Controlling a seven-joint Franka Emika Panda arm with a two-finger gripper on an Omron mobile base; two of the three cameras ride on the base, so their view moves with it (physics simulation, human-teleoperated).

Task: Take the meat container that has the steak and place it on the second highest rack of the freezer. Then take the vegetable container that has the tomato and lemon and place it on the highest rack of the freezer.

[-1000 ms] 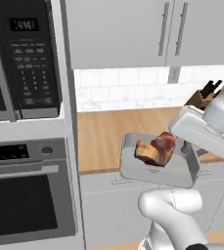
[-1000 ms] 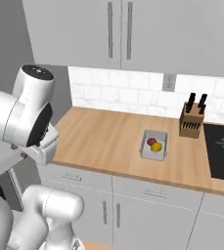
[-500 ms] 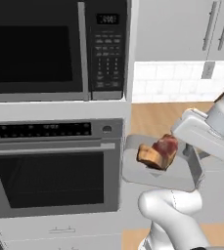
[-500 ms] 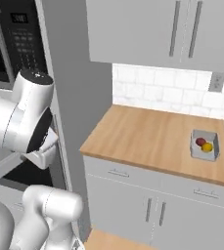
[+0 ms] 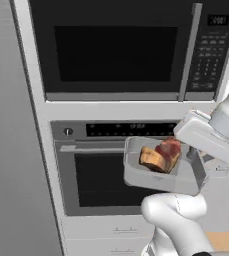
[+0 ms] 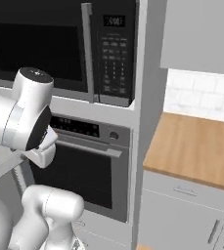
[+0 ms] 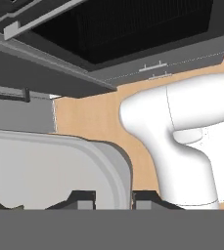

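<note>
Behind, the oven [image 5: 111, 170] fills the wall. Before it the tray [image 5: 161, 172] hangs in the air, steak [image 5: 161, 155] inside. The end effector [image 7: 113, 197] is clamped on the tray's rim at the right side. I judge the tray stiff and light, but the steak can slide if it tilts.

Black built-in microwave [image 5: 121, 47] with a vertical grey bar handle and a keypad panel on its right sits in the upper slot of a pale grey cabinet column. Directly below: black-fronted wall oven [image 5: 106, 170] with dark glass door, horizontal grey handle [image 6: 91, 145], a round silver knob [image 5: 68, 132] at the control strip's left end. Grey drawer front [image 5: 111, 231] under the oven. To the right of the column, light wooden countertop [image 6: 196, 146] over grey base cabinets [image 6: 182, 215] with bar pulls, white tile backsplash [image 6: 201, 97], grey upper wall cabinet [image 6: 201, 34]. Tan wood-tone floor [image 7: 89, 117] below.
</note>
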